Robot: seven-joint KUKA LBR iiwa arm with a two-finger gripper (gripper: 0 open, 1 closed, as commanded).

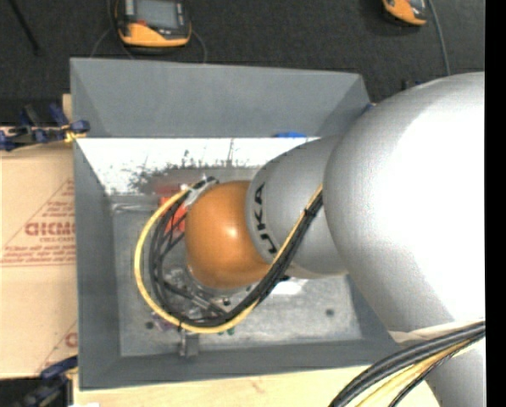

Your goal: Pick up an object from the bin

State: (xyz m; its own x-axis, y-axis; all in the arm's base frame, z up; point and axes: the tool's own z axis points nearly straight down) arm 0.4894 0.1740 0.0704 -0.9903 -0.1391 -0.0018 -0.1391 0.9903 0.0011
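My gripper (pixel 191 302) is down in the front left part of the bin, its dark body showing under the orange wrist cover and a loop of cables. What lies beneath it is hidden. A red-orange thing (pixel 174 212) peeks out behind the cables toward the back left, just beyond the gripper. A small white thing (pixel 292 288) shows at the arm's lower edge, to the gripper's right. A tiny green bit (pixel 228 331) lies on the floor near the front wall.
The arm reaches in from the right and covers the middle and right of the bin. Speckled grey floor shows along the front and left walls.
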